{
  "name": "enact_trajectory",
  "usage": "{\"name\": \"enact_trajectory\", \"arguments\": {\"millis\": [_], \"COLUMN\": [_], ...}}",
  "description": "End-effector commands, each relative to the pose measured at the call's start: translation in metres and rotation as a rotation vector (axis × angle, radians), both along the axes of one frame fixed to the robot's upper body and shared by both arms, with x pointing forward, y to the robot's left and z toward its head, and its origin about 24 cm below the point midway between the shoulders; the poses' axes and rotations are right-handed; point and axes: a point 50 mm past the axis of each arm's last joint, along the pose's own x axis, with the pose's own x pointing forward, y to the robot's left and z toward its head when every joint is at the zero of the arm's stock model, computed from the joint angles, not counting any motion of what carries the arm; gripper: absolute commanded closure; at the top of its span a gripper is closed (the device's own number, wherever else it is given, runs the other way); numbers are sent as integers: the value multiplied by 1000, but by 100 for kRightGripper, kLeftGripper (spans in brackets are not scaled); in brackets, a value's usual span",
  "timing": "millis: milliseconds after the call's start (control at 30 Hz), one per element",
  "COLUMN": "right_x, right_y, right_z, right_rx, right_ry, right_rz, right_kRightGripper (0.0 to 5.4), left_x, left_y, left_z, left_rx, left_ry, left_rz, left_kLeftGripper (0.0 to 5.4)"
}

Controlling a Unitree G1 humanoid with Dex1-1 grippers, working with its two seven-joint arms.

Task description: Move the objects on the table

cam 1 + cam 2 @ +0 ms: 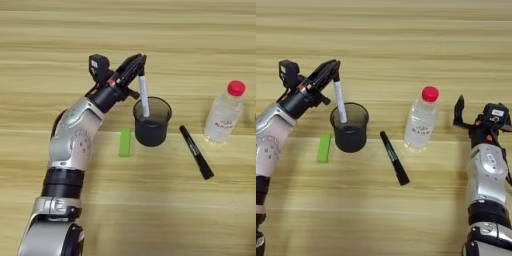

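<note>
Table (pixel 60 30) of light striped wood, marker (pixel 144 95) in dark cup (pixel 151 122)

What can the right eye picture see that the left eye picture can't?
Only the right eye view shows the right gripper, resting on the table beside the bottle. Only the left eye view shows the left arm down to its base. Both show the left gripper holding a white marker in the dark cup, the black marker and the green block.

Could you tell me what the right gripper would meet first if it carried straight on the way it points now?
The right gripper points up the table; its way looks free, passing right of the bottle, though depth is unclear.
</note>
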Motion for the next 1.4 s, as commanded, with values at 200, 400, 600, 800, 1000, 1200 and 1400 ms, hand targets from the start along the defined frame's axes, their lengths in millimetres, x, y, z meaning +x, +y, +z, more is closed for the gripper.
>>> {"name": "enact_trajectory", "arguments": {"millis": [200, 400, 600, 800, 1000, 1200, 1400], "right_x": [4, 5, 5, 5, 5, 6, 6], "right_y": [2, 1, 2, 2, 3, 5, 6], "right_z": [0, 0, 1, 2, 3, 2, 2], "right_rx": [3, 3, 2, 1, 2, 4, 5], "right_ry": [6, 6, 2, -4, -6, -5, -6], "right_rz": [8, 8, 6, 3, 3, 2, 2], "right_kRightGripper": [0, 0, 0, 0, 0, 0, 0], "left_x": [-11, -10, -13, -10, -21, -25, -16], "left_y": [25, 62, 93, 105, 92, 83, 85], "left_z": [30, 37, 30, -9, -40, -64, -86], "left_rx": [-79, -41, 24, 172, 269, 400, 452], "left_ry": [-59, -101, -75, 135, 299, 419, 498], "left_rz": [29, 175, 299, 370, 274, 234, 249], "left_kLeftGripper": [481, 481, 481, 481, 481, 481, 481]}}
